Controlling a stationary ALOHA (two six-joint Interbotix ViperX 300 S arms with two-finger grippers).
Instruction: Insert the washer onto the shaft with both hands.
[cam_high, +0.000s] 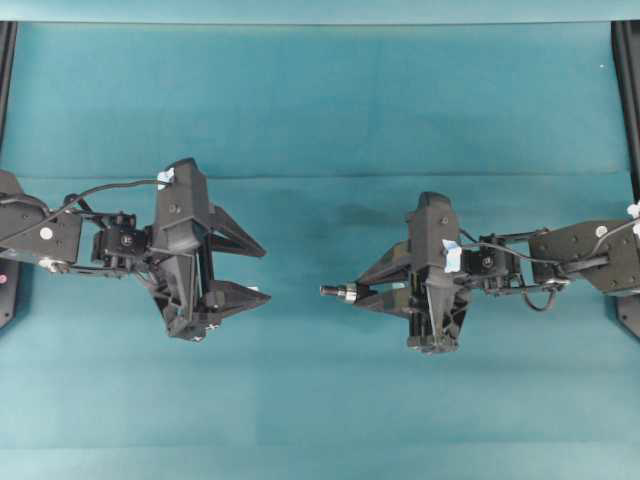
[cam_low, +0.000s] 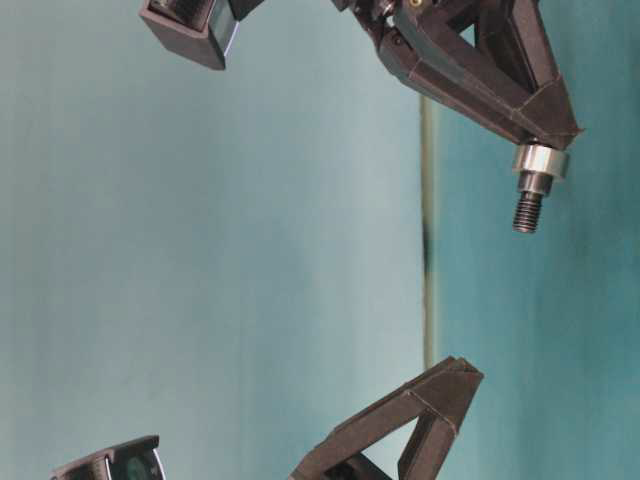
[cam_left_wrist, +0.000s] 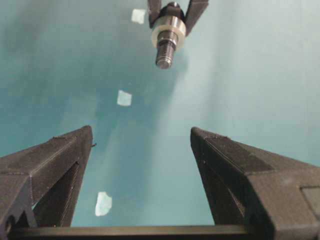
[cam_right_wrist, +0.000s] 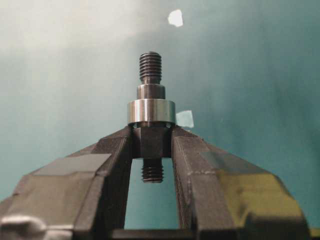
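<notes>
1. Overhead: left gripper (cam_high: 262, 270) jaws spread wide, nothing between them, tips pointing at the other arm. Right gripper (cam_high: 362, 292) jaws pinch the shaft (cam_high: 335, 292), which sticks out past the tips toward the left gripper. Silvery washer (cam_high: 350, 292) sits on the shaft right at the jaw tips. Open gap of teal table cloth (cam_high: 300, 120) between the two grippers; shaft end well apart from the left jaws.

2. Table-level (view turned sideways): right gripper (cam_low: 562, 135) at top, jaws closed on the shaft (cam_low: 528, 205); washer (cam_low: 541, 160) is touching the jaw tips, with the threaded end beyond it. Left gripper at bottom, only one finger (cam_low: 445, 395) clear here, so jaw state can't be told from this view alone. Shaft tip and that finger apart.

3. Left wrist: both left fingers (cam_left_wrist: 60, 155) spread far apart, only cloth between them. Ahead of the jaws and roughly centred on the gap, the shaft (cam_left_wrist: 165, 52) points this way, washer (cam_left_wrist: 169, 30) on it, held by the right gripper (cam_left_wrist: 172, 10). Pale blue tape scraps (cam_left_wrist: 124, 98) on the cloth.

4. Right wrist: right gripper (cam_right_wrist: 152, 135) jaws pinch the shaft's (cam_right_wrist: 150, 67) thick dark section; the washer (cam_right_wrist: 150, 111) rests on top of both fingertips, around the shaft. Threaded end above, second threaded end hangs between the jaws behind the grip. Tape scrap (cam_right_wrist: 175, 18) beyond.
</notes>
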